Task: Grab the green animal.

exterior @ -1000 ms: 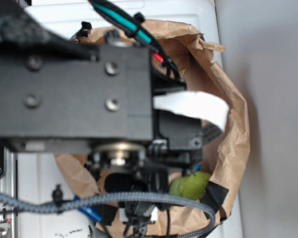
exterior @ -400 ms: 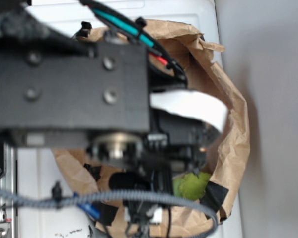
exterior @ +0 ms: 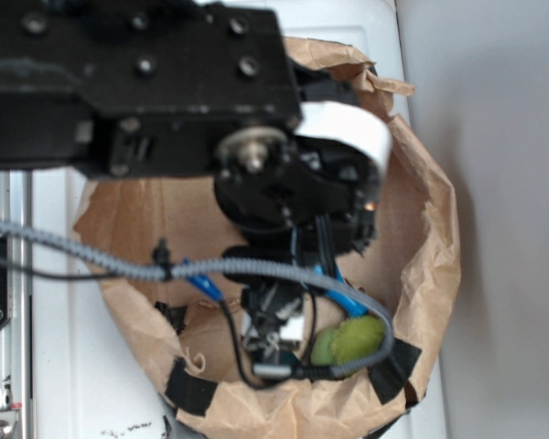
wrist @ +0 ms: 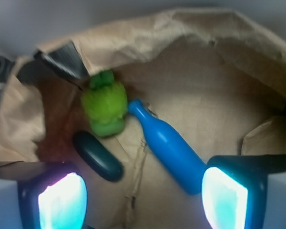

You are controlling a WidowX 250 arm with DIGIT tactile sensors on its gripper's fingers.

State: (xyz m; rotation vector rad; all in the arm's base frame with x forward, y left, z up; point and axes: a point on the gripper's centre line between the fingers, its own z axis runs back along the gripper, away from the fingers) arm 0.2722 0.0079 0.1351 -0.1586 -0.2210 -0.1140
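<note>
Change: the arm has swung up and back in the exterior view; a second ago its black body covered most of the paper bag (exterior: 430, 274), now the bag's floor and near wall show.
Meaning: my read is the claw has been drawn back above the bag mouth to line up, not to grip; the grab itself is not yet made.
Green animal: the green animal (wrist: 105, 106) lies on the bag floor near the far-left wall in the wrist view; in the exterior view it shows as a lime lump (exterior: 348, 340) low in the bag, beside a black tape patch.
Neighbours: the blue bottle (wrist: 169, 148) lies slanted with its neck touching or just beside the plush; the dark-green oblong (wrist: 97, 156) sits just below it, close but whether touching I cannot tell.
Claw: the claw (wrist: 143, 198) hangs spread wide, both glowing pads at the bottom corners of the wrist view, nothing between them.
Arm pose: wrist pointed down into the bag, the claw above the floor and offset from the plush, which sits up and left of the midline.
Cables: a grey braided cable (exterior: 119, 265) drapes across the bag opening.
Next move, as I judge it: shift toward the plush, then descend; the bottle neck crowds one side, so a pad could catch it.
</note>
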